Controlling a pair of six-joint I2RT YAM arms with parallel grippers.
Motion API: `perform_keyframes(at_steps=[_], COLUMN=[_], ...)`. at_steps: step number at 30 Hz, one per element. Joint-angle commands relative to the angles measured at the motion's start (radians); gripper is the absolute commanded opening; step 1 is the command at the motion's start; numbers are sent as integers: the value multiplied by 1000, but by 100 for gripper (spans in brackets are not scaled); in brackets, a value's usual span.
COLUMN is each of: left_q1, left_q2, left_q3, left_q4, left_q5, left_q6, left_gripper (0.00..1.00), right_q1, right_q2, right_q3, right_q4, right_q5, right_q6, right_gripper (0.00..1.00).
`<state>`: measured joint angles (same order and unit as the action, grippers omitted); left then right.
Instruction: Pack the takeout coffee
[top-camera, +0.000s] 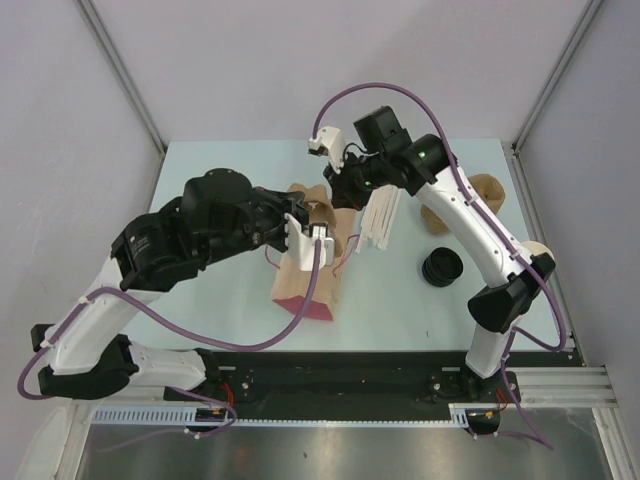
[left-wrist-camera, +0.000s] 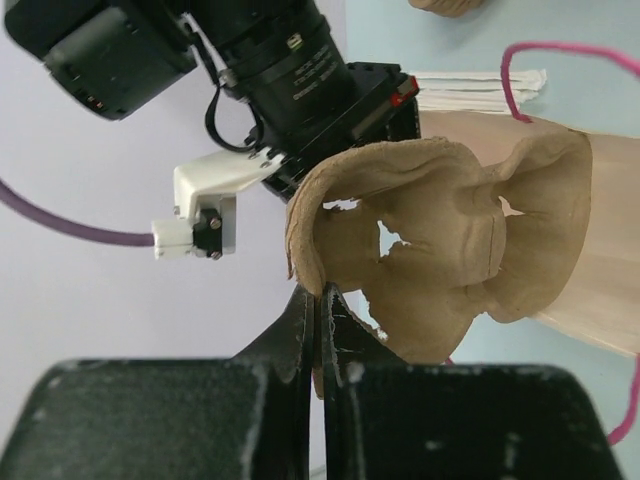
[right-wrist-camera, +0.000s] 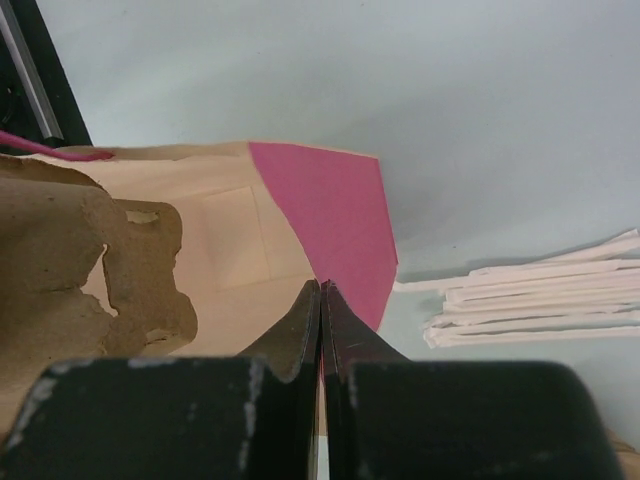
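Observation:
The takeout coffee does not show in any view. A tan paper bag (top-camera: 312, 282) with pink sides lies in the middle of the table. My left gripper (top-camera: 312, 232) is shut on the rim of a brown pulp cup carrier (left-wrist-camera: 440, 240), seen at the bag's mouth in the top view (top-camera: 316, 203). In the left wrist view the fingertips (left-wrist-camera: 318, 292) pinch the carrier's edge. My right gripper (top-camera: 345, 188) is shut on the bag's upper edge (right-wrist-camera: 321, 286), beside the pink gusset (right-wrist-camera: 335, 215). The carrier also shows in the right wrist view (right-wrist-camera: 55, 250).
White wrapped straws (top-camera: 384, 216) lie right of the bag and show in the right wrist view (right-wrist-camera: 540, 300). A pile of black lids (top-camera: 441, 267) sits at the right. A brown pulp cup carrier lies behind the right arm. Walls enclose the table.

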<state>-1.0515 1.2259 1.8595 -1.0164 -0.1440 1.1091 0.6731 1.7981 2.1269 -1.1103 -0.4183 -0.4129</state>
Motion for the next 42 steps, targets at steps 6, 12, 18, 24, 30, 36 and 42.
perform_keyframes(at_steps=[6,12,18,24,30,36,42], left_q1=[-48,-67,-65,-67,-62,-32,22], left_q2=[-9,-31,-42,-26,-43,-46,-14], left_q3=[-68,-190,-304,-397,-537,-599,-605], left_q4=[-1,18,84,117,196,213,216], left_q5=[-98,-78,-57,-14,-12,10,26], left_q6=[32,15,9,-84,-158,-216,-282], left_gripper=[0,0,0,0,0,0,0], right_q1=[13,20,58,98,118,126,138], right_q2=[1,-6,-37,-86,-109,-115,-121], right_q3=[57,56,27,-27,-64,-78,-85], right_q4=[-13,-16,-25,-2,4,15,20], right_q5=[26,-2,-30,-54,-66,-66,-65], right_q6=[23,23,-15,-62,-87,-86,-79], right_gripper=[0,0,0,0,0,0,0])
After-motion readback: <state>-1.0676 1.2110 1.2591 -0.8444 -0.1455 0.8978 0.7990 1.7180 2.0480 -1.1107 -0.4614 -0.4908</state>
